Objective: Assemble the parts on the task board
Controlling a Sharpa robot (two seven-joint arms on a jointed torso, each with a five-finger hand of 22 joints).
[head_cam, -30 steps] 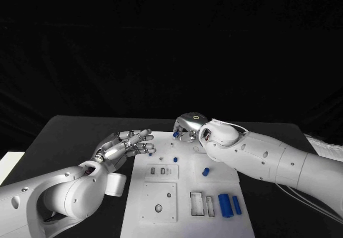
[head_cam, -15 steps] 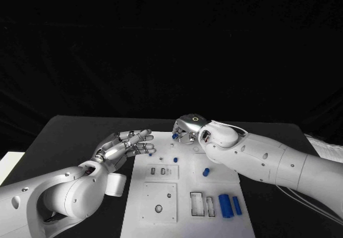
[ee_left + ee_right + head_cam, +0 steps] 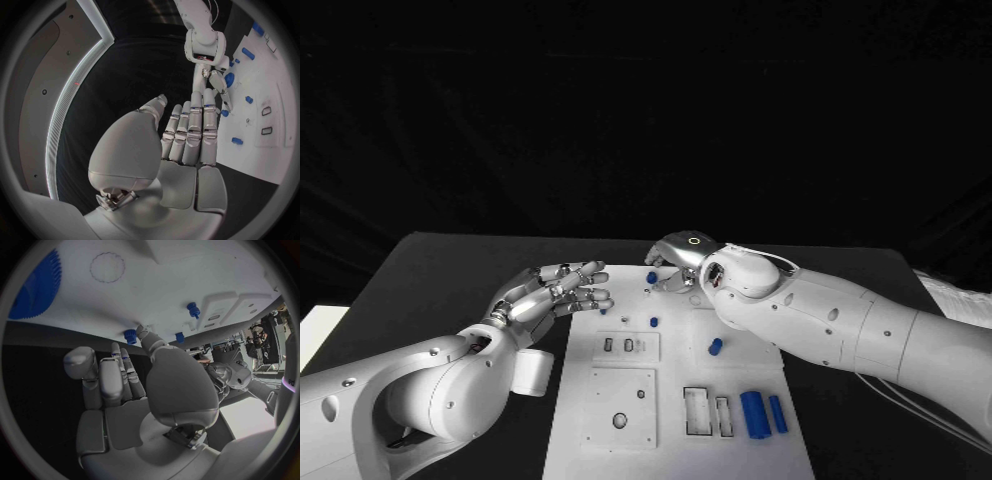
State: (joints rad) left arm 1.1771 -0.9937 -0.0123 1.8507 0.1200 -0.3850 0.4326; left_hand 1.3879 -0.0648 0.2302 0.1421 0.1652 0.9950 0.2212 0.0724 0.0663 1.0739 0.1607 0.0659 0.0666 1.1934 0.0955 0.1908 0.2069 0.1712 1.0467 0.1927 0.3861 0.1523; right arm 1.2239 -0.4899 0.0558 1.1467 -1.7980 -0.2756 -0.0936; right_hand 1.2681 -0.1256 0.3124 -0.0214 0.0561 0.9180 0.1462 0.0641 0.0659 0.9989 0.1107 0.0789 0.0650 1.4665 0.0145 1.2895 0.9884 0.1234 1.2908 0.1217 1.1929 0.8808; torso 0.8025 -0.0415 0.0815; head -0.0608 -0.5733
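Currently, the right hand (image 3: 678, 262) hovered over the far end of the white board (image 3: 678, 440), opening beside a small blue part (image 3: 651, 277), its fingertips just above the surface. Left hand (image 3: 557, 294) hung beside the board's left edge, fingers extended and apart, holding nothing. Other blue parts (image 3: 762, 413) lay on the board's near right.

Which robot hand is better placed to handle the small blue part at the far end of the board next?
Probably the right robot hand: its fingertips are already at the small blue part on the task board. The left robot hand hovers open beside the board's left edge, holding nothing.
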